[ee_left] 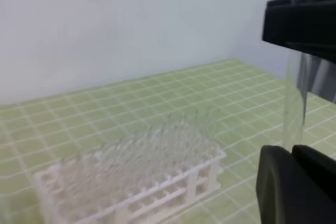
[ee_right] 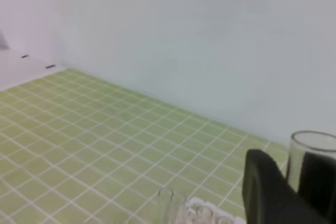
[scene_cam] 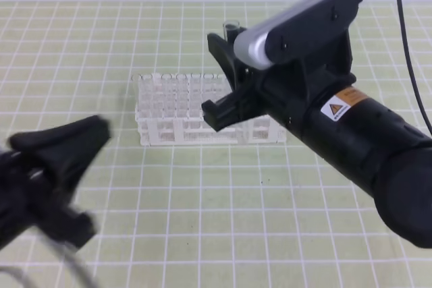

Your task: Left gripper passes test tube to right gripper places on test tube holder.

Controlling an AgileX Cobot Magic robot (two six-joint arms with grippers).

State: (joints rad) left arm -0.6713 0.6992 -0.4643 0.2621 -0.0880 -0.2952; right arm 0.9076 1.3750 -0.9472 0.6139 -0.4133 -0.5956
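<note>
Right gripper (scene_cam: 223, 75), thick black arm with silver-grey top and orange label, sits centre-right of the high view, fingers clamped on the slim clear glass test tube (ee_left: 295, 106); tube upright, rim poking above the fingers; white lattice plastic test tube holder (scene_cam: 177, 109) on the green grid mat just behind; left gripper (scene_cam: 64, 146), blurred black claw at lower left, well apart from the tube; can't tell its claw state from the pictures.

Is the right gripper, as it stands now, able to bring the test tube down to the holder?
Probably yes: the right gripper holds the test tube upright just above the test tube holder, and nothing stands between them.
</note>
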